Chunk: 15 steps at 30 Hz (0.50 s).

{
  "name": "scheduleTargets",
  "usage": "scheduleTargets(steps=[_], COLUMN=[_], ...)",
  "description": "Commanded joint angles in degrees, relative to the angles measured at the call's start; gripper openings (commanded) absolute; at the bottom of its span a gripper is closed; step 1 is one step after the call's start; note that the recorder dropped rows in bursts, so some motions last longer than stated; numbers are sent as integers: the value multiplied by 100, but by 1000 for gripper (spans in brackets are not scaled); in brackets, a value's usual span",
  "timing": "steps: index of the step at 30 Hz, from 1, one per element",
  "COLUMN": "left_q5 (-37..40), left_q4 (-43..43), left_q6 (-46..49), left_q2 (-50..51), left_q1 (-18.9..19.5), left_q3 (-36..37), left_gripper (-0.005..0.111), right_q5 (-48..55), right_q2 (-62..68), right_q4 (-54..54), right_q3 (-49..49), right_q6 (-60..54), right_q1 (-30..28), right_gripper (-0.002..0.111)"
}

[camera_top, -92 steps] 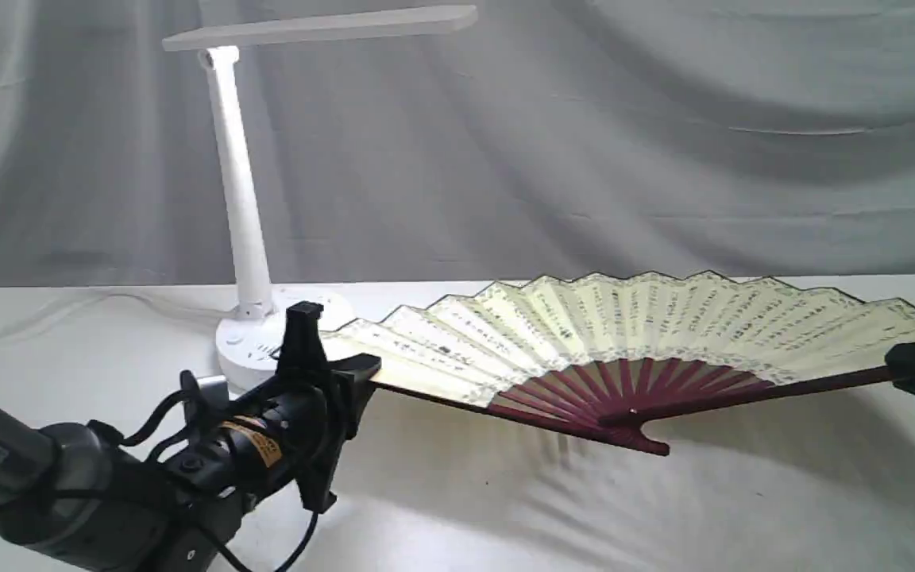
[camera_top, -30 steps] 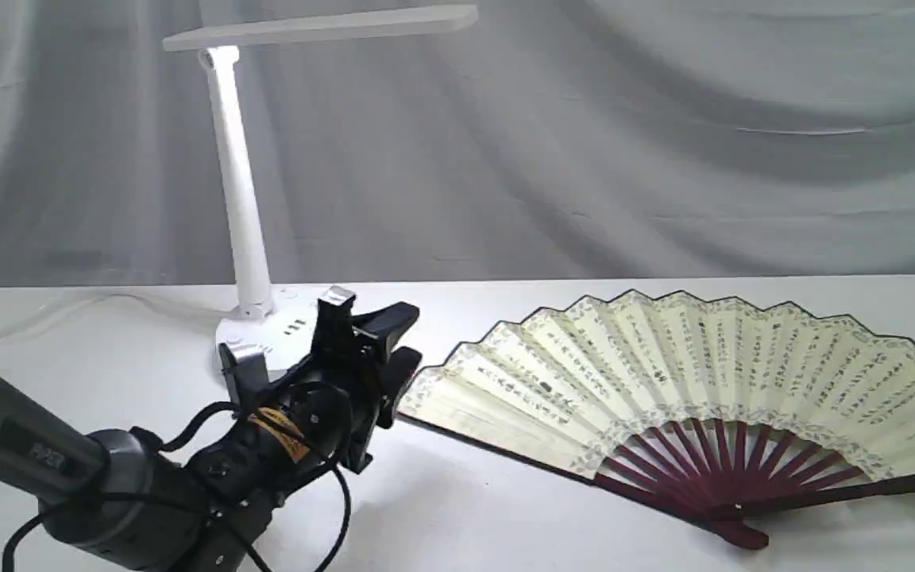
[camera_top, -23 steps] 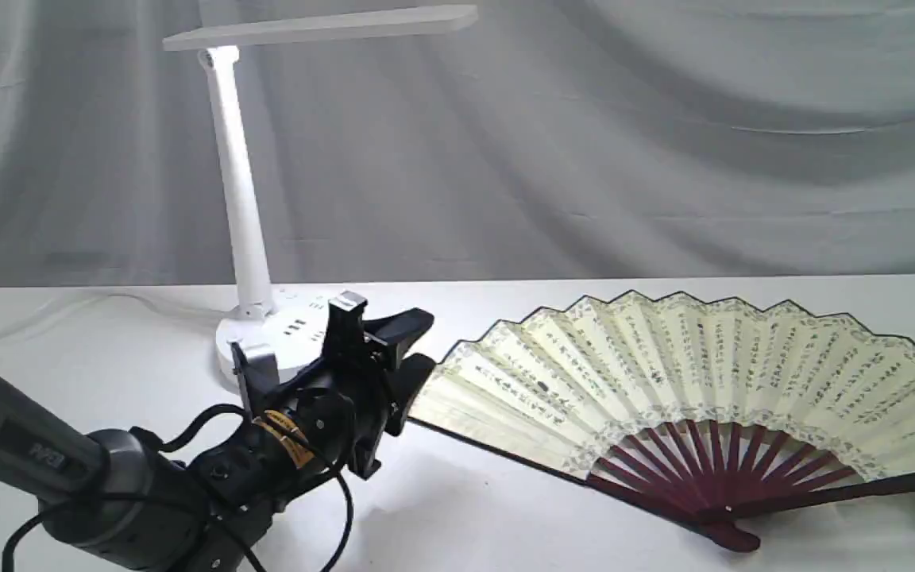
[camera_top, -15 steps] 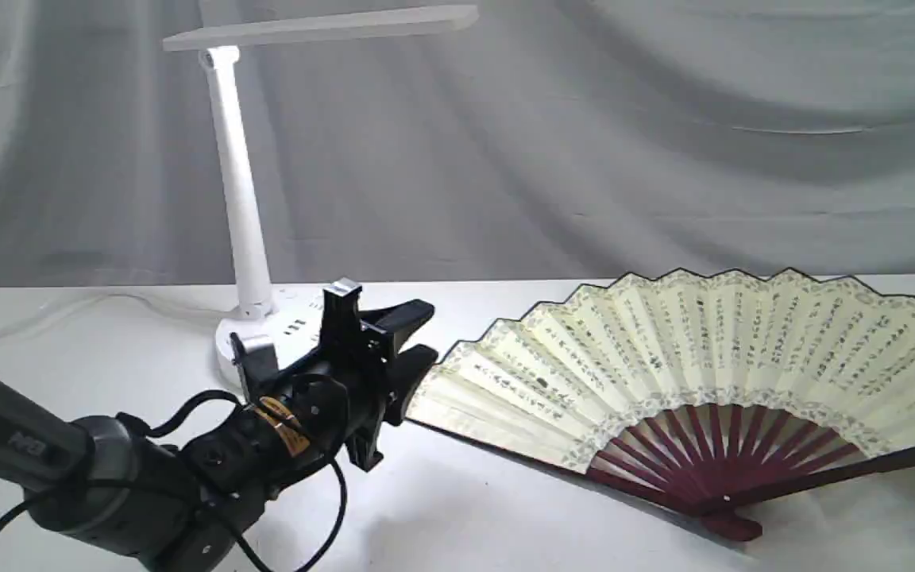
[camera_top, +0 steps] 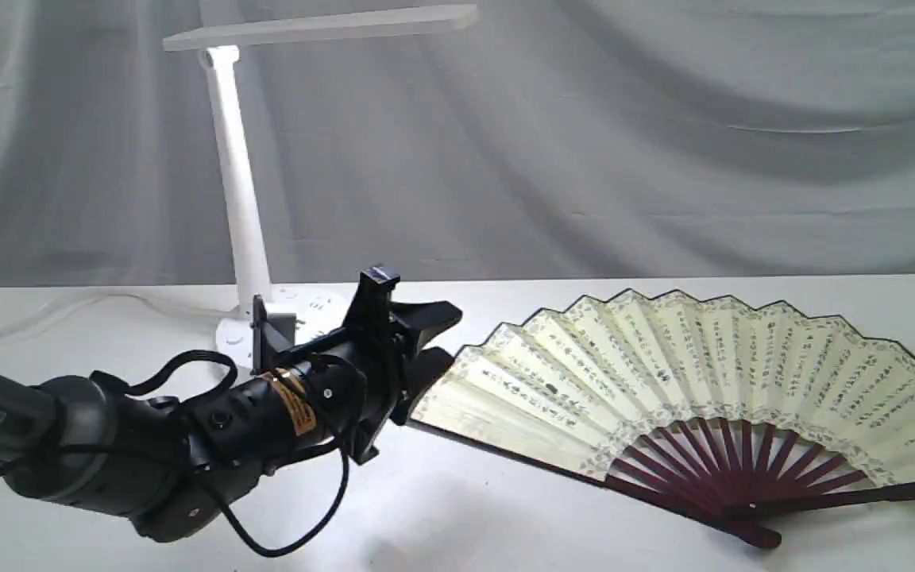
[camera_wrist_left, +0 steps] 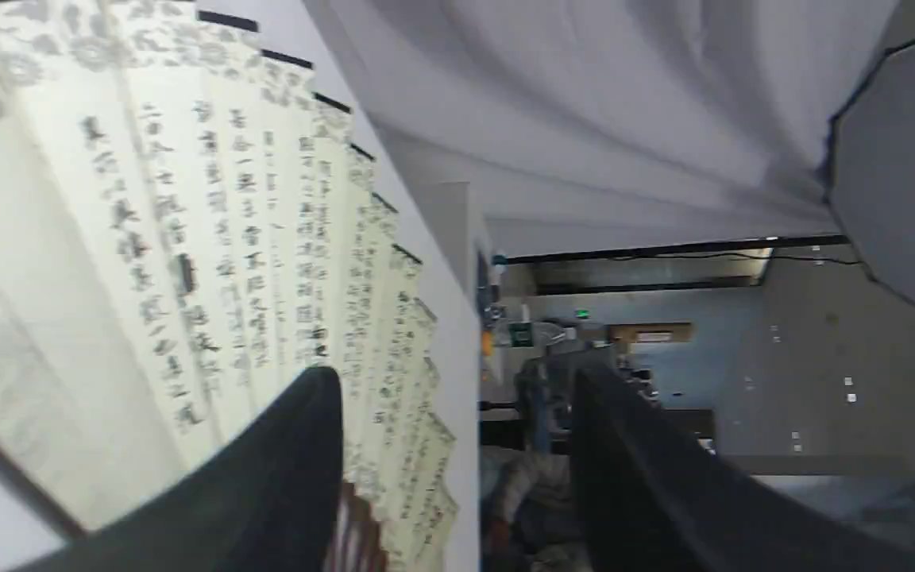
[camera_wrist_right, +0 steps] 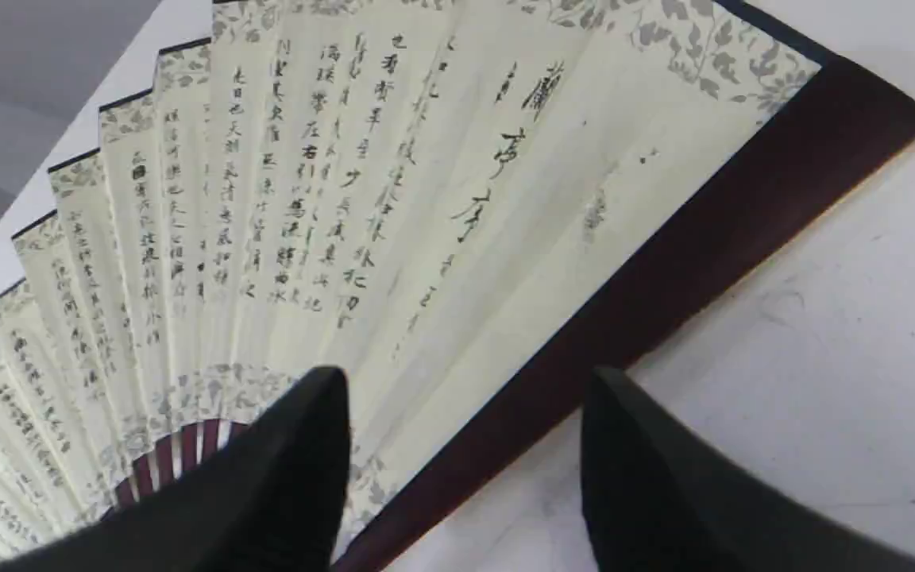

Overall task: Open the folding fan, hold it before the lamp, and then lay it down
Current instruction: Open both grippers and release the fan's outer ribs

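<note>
Robot lab staged like a studio, grey draped backdrop cloth behind a white desk, cabled robot arm, cluttered equipment room beyond the cloth

A white table is being backed by grey draped cloth (deeply folded); a pale cable is being borne on the table.

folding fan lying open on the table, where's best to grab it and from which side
Probably the maroon end guard of the folding fan, approached from its outer edge: it is the stiff wooden strip bordering the spread, while the pleated paper is flimsy and lies flat on the table.
</note>
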Motion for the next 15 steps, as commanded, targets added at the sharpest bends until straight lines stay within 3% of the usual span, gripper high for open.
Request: scheduleTargets(steps=[1,8,15], left_q5=[558,1897,3498], left_q4=[352,1811,2699], left_q6=[55,-584,-1776], left_q2=[-86,-109,-237], left_q1=[11,11,11], left_q3=[-134,-688,-878], left_gripper=[45,45,43], right_q5=[-15,375,420], right_q2=[-57,-57,-73], right_q4=[-249,-673,-1249], right_q3=[-7,-7,-59], right_q6=[233,732,1166], right_q1=[-22,186,938], right_gripper=[50,49,46])
